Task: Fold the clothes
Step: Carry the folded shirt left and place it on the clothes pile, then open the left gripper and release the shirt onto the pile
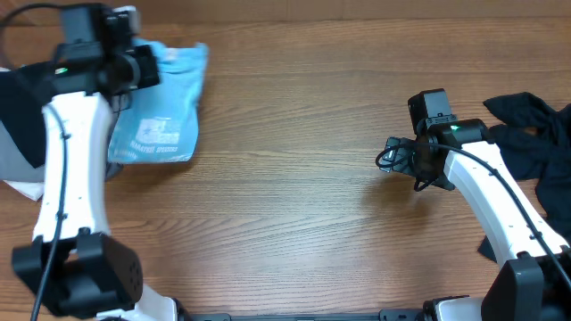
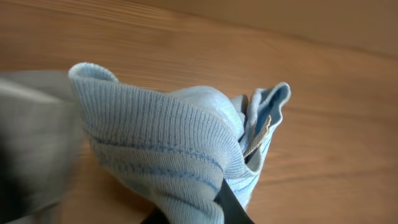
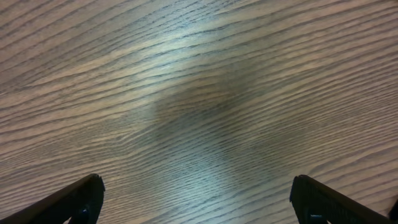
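As the overhead view ran from left to right, it held two arms, one sky-blue T-shirt and two separate heaps of other clothes. At the far left edge lay the first heap [image 1: 16, 125], black over grey with a strip of white beneath. The frame cut it off, so its garments could not be counted.

Just beside it, the sky-blue T-shirt [image 1: 165, 116] hung folded into a rough rectangle above the table [image 1: 285, 223], near the top left corner, with its printed lettering too small to read. The left gripper [image 1: 134, 64] sat over the shirt's upper end, mostly hidden under its own camera housing. In the left wrist view it was clenched on a bunch of the ribbed blue fabric. Two dark fingers [image 2: 233, 208] showed there, at the bottom edge. A grey blur filled the left side of that view, too soft to identify.

Well apart, right of centre, the right gripper [image 3: 199, 200] hung over bare wood with its jaws spread wide and nothing between them. Only its two fingertips showed, at the bottom corners of the right wrist view.

Behind the right arm [image 1: 500, 192], the second heap [image 1: 526, 129] lay black and crumpled at the right edge, partly covered by the arm and cut off by the frame.
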Tool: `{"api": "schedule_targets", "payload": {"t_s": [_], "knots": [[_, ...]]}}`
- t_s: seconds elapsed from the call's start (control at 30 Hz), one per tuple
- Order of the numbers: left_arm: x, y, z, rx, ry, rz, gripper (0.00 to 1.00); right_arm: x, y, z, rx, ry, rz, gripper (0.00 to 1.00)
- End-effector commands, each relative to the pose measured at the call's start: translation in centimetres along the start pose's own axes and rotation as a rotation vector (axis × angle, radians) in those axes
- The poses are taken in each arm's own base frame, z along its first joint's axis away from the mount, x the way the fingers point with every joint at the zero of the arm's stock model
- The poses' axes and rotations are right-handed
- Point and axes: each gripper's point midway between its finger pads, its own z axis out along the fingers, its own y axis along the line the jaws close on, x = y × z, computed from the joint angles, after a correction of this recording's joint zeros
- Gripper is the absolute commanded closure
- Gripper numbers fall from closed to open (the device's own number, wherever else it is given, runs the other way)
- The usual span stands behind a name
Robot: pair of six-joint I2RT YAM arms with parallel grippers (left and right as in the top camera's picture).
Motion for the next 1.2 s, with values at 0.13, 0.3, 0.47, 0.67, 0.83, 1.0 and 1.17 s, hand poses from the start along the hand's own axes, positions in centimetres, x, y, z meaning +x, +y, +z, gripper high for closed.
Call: {"api": "schedule_targets", "payload": {"t_s": [0.13, 0.3, 0.47, 0.67, 0.83, 1.0, 1.17], "knots": [[-2.6, 9.2, -5.7, -0.197, -0.132, -0.105, 0.96, -0.9, 0.2, -0.9, -0.008, -0.04, 0.009, 0.0], [-3.4, 13.6, -7.4, -0.263, -0.195, -0.163, 0.83, -0.9, 0.2, -0.9, -0.007, -0.04, 0.009, 0.0], [-4.3, 17.1, -8.1, -0.314, -0.251, -0.197, 0.85, -0.8, 0.1, -0.9, -0.006, -0.036, 0.009, 0.0], [-4.1, 19.7, -5.1, -0.331, -0.231, -0.203, 0.88, -0.7, 0.0, -0.9, -0.003, -0.03, 0.008, 0.0], [-5.0, 21.2, -3.4, -0.343, -0.267, -0.2, 0.88, -0.6, 0.0, -0.9, -0.001, -0.026, 0.007, 0.0], [-6.7, 23.3, -2.8, -0.395, -0.344, -0.189, 0.87, -0.6, 0.0, -0.9, -0.001, -0.027, 0.008, 0.0], [-7.1, 24.7, -1.2, -0.413, -0.371, -0.184, 0.84, -0.6, 0.0, -0.9, -0.002, -0.028, 0.008, 0.0]]}}
